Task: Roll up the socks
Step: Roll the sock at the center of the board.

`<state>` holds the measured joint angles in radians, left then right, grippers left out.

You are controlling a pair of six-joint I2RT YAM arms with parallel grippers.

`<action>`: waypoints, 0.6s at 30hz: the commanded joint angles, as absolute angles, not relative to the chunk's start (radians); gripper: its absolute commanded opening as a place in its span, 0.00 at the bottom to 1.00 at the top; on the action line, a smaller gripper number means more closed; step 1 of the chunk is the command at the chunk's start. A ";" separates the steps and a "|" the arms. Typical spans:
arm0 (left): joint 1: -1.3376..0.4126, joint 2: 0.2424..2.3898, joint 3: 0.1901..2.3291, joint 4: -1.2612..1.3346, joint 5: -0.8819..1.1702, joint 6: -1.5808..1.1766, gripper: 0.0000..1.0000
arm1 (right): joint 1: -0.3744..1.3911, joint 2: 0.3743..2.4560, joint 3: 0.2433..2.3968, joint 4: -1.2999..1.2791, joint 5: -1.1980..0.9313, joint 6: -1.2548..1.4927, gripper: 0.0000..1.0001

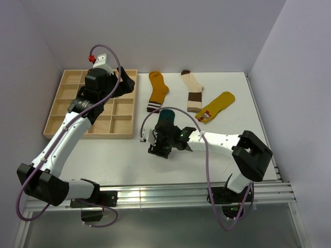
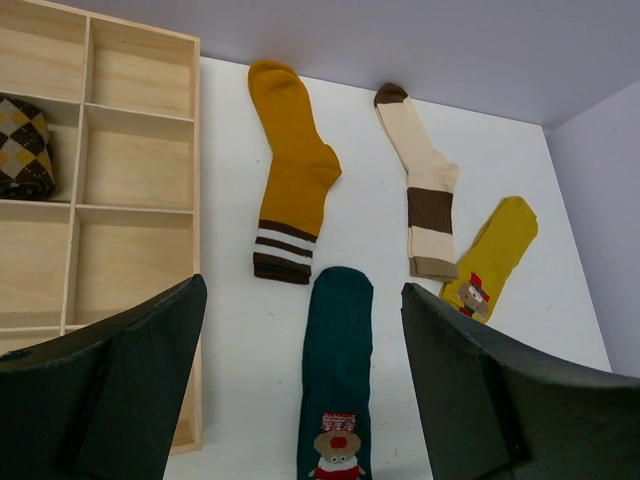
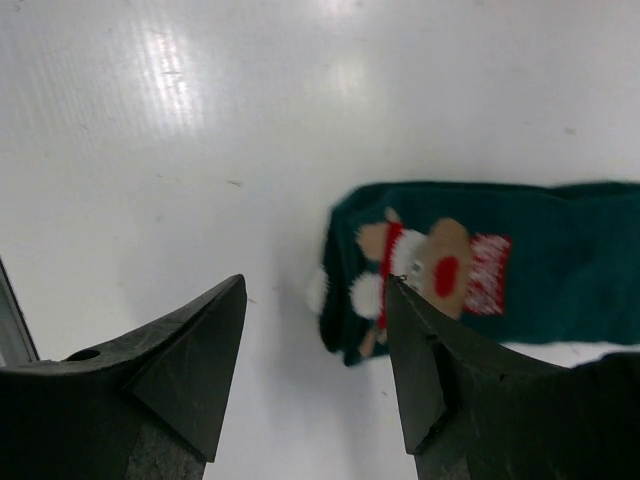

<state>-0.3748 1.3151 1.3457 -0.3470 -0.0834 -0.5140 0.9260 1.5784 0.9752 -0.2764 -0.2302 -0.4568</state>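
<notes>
Four socks lie flat on the white table: a mustard sock (image 1: pixel 156 90) (image 2: pixel 295 170) with a striped cuff, a cream sock (image 1: pixel 193 90) (image 2: pixel 420 170) with brown bands, a yellow sock (image 1: pixel 217 107) (image 2: pixel 500 245) with a red mark, and a teal sock (image 1: pixel 166 115) (image 2: pixel 338 370) (image 3: pixel 540 260) with a reindeer. A rolled argyle sock (image 2: pixel 22 145) sits in a tray compartment. My right gripper (image 1: pixel 158 149) (image 3: pixel 315 290) is open and low over the teal sock's near end; its right finger is just above the reindeer patch. My left gripper (image 1: pixel 124 85) (image 2: pixel 302 288) is open and empty above the tray's right side.
The wooden compartment tray (image 1: pixel 62 111) (image 2: pixel 140 110) stands at the back left, partly under my left arm. Grey walls close the table at the back and both sides. A metal rail (image 1: pixel 170 194) runs along the near edge.
</notes>
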 commanded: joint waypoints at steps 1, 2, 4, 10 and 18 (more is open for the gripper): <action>-0.379 1.289 1.353 -0.298 -0.077 -0.523 0.84 | 0.971 1.637 0.966 -0.224 -0.175 -0.425 0.65; -0.380 1.289 1.350 -0.296 -0.078 -0.522 0.84 | 0.983 1.643 0.965 -0.222 -0.167 -0.423 0.65; -0.380 1.292 1.347 -0.296 -0.078 -0.519 0.84 | 0.991 1.652 0.960 -0.218 -0.160 -0.425 0.65; -0.380 1.299 1.336 -0.281 -0.075 -0.511 0.84 | 0.992 1.683 0.956 -0.184 -0.060 -0.425 0.65; -0.380 1.310 1.325 -0.279 -0.064 -0.499 0.84 | 0.993 1.675 1.002 -0.232 -0.002 -0.411 0.65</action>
